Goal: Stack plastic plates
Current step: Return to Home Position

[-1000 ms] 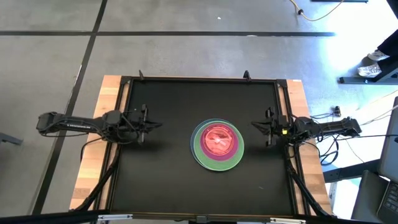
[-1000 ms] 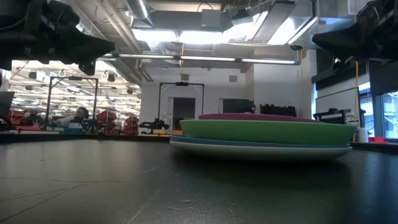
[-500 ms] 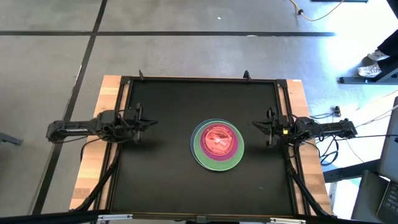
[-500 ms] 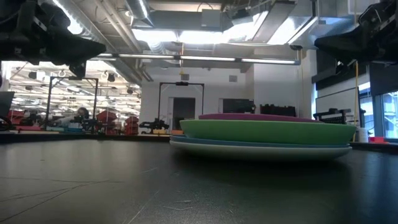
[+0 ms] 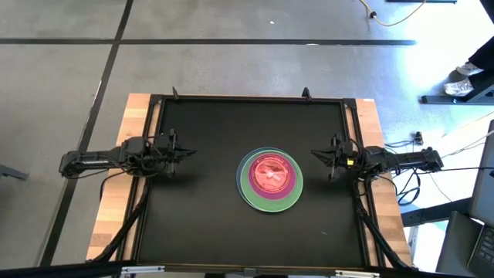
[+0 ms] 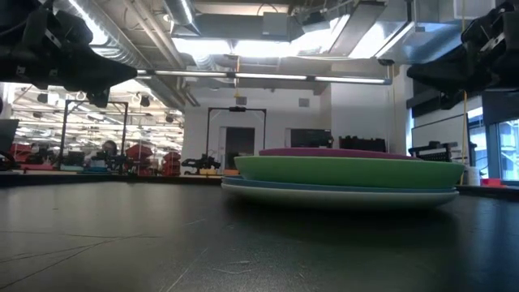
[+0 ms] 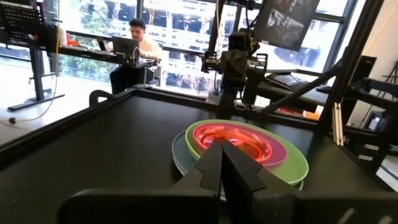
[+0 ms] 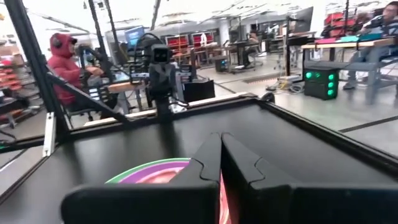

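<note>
The plastic plates stand in one stack [image 5: 269, 179] right of the table's middle: blue-grey at the bottom, light green, purple, and translucent pink-red ones on top. The low view shows the stack [image 6: 345, 176] resting flat on the black tabletop. In the left wrist view the stack [image 7: 242, 146] lies beyond the fingers. My left gripper [image 5: 187, 152] hovers shut over the table's left side, away from the stack. My right gripper [image 5: 316, 153] hovers shut near the right edge, just right of the stack. Neither touches a plate.
The black tabletop [image 5: 201, 208] has a raised frame and wooden borders [image 5: 116, 185] at left and right. A seated person [image 7: 134, 46] shows beyond the table in the left wrist view, another in a red hood [image 8: 62, 62] in the right wrist view.
My left gripper has drawn back slightly toward the table's left edge, moving away from the stack. My right gripper has stayed near the right edge. The stack has kept still.
</note>
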Tool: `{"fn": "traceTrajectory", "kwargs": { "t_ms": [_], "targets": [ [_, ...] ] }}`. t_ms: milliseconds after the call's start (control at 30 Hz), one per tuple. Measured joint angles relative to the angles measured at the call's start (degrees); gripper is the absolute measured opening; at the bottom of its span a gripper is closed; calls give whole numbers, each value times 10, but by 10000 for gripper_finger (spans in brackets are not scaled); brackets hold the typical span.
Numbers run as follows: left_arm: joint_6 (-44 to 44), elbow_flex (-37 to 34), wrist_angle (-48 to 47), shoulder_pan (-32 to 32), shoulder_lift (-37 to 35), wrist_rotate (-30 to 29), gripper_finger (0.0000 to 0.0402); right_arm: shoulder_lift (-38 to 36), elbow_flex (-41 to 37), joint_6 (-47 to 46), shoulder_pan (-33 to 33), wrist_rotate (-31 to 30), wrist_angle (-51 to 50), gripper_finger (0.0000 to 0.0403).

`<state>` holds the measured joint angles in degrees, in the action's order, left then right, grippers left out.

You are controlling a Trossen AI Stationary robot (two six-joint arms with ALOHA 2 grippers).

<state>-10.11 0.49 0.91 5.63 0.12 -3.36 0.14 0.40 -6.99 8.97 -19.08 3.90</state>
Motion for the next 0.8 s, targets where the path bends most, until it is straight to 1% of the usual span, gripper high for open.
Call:
{"fn": "traceTrajectory", "kwargs": {
  "t_ms": [100, 200, 300, 800],
  "targets": [
    [0, 0, 0, 0, 2, 0, 4, 2, 0, 8, 0, 5, -1, 5],
    [0, 0, 0, 0, 2, -1, 4, 2, 0, -3, 0, 35, -5, 5],
    [0, 0, 0, 0, 2, -1, 4, 2, 0, -3, 0, 49, -7, 5],
    [1, 0, 0, 0, 2, -1, 4, 2, 0, -3, 0, 51, -7, 5]
  ]
}}
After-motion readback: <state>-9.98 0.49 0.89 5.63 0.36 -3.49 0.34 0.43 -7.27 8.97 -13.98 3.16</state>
